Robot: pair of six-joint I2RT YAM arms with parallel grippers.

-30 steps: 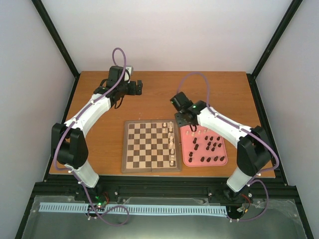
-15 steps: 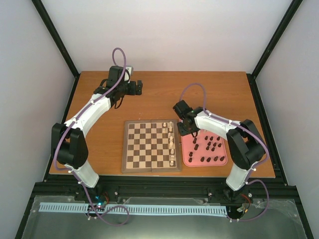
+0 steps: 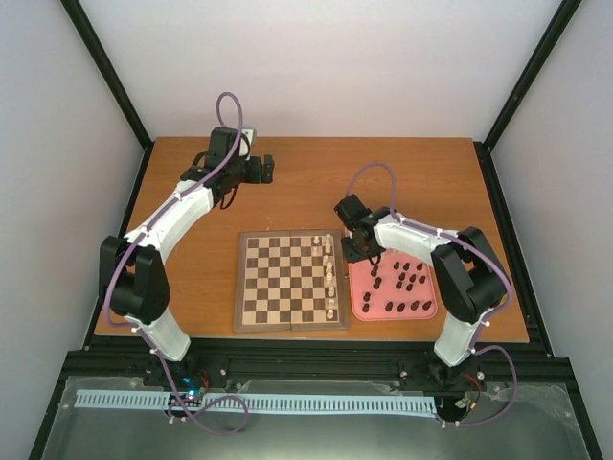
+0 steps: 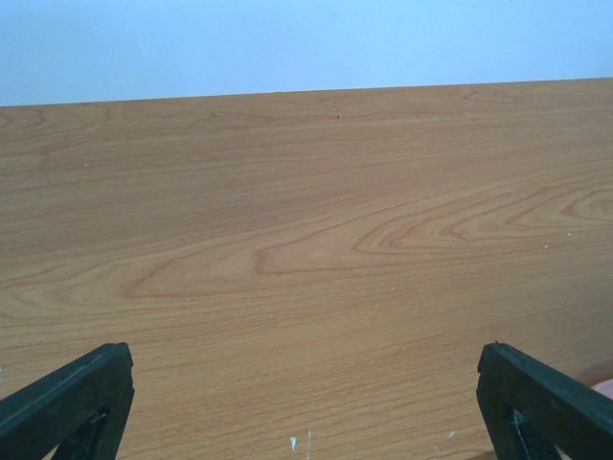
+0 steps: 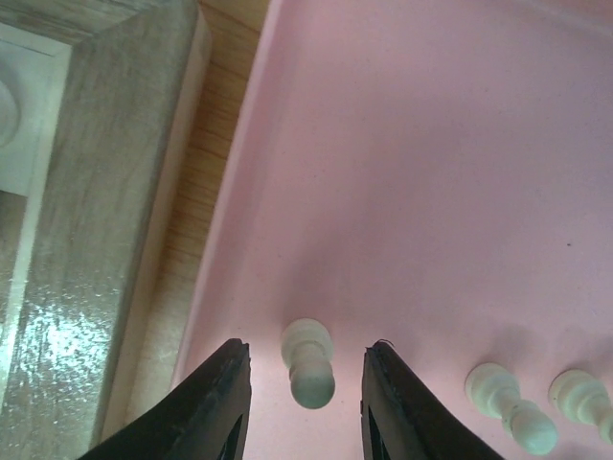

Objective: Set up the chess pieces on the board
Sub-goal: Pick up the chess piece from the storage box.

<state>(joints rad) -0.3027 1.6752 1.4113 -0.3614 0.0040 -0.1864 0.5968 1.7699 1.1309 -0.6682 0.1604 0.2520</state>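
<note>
The wooden chessboard (image 3: 259, 287) lies at mid table with several cream pieces (image 3: 329, 278) along its right columns. My right gripper (image 3: 362, 251) is low over the far left corner of the pink tray. In the right wrist view it (image 5: 305, 383) is open, its fingers either side of an upright cream pawn (image 5: 308, 362), not touching it. Two more cream pawns (image 5: 510, 404) stand to the right. Several dark pieces (image 3: 402, 283) stand on the tray. My left gripper (image 3: 266, 168) is open and empty over bare table at the far left.
The pink tray (image 3: 359, 309) sits just right of the board; its left rim (image 5: 225, 220) and the board's border (image 5: 105, 192) lie close to my right gripper's left finger. Bare tabletop (image 4: 306, 240) fills the left wrist view.
My right gripper has dropped from above the board's far right corner down onto the tray's far left corner, around a cream pawn. The left arm has not moved.
</note>
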